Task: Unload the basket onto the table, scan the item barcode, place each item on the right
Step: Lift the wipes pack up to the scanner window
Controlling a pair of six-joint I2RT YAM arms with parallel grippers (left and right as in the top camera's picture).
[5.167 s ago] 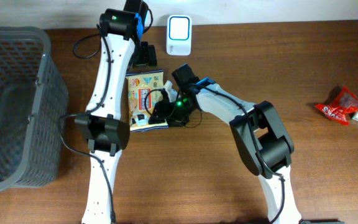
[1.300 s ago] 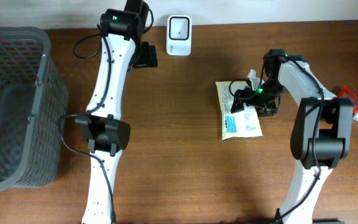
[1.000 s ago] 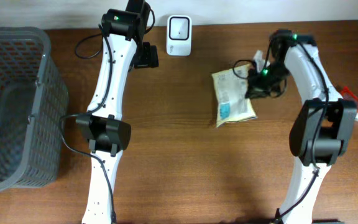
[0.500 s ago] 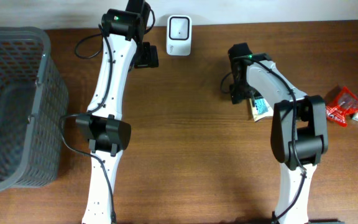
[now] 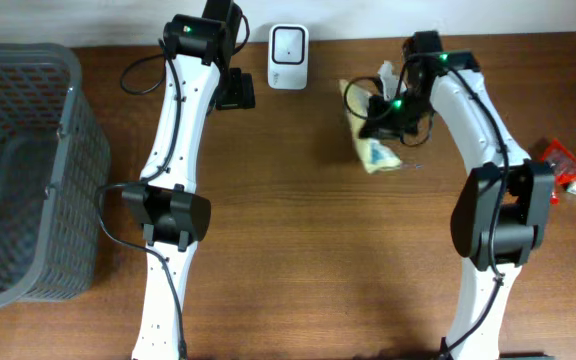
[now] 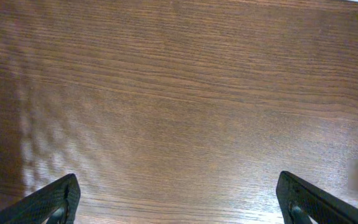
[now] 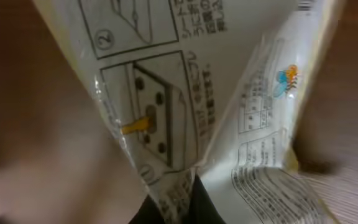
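- The right gripper (image 5: pixel 386 112) jaws are clamped shut on a pinched fold of the packet (image 7: pixel 166 93).
- The packet appears to be held off the table (image 5: pixel 298 250), hanging crumpled just right of the scanner (image 5: pixel 288 45) at the far edge.
- The left gripper (image 6: pixel 176 190) jaws are spread wide with nothing held, over bare wood.
- The packet is judged light, soft and crinkly, so sagging is expected. An edge seam is best gripped, with the barcode panel left uncovered.
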